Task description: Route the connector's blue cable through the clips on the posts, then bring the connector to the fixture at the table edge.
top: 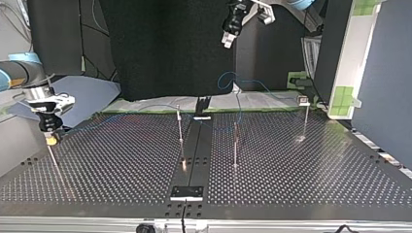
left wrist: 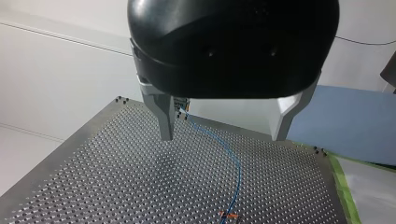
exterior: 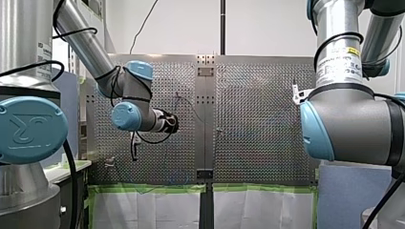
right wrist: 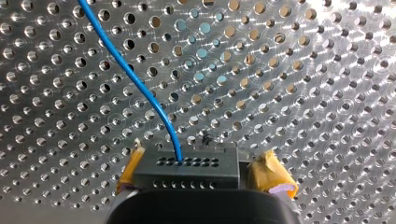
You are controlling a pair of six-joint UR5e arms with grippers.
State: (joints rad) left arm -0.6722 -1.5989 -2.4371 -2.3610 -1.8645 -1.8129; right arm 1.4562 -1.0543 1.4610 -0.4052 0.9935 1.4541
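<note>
In the right wrist view a dark connector (right wrist: 187,165) sits between the yellow-padded fingers (right wrist: 273,177) of my right gripper (right wrist: 203,171), close above the perforated table. The jaws stand open, with a thin gap on one side. The blue cable (right wrist: 135,79) leaves the connector and runs off across the table. My right gripper (top: 50,138) is low at the top view's left edge. High over the far edge hangs my left gripper (top: 228,41). Its metal fingers (left wrist: 166,126) are open and empty, with the cable (left wrist: 236,172) on the table below.
Three thin posts (top: 180,126) (top: 236,145) (top: 306,119) stand on the table around a dark centre rail (top: 194,150). A black fixture (top: 201,104) sits at the far edge in the top view. An orange clip (left wrist: 229,215) holds the cable.
</note>
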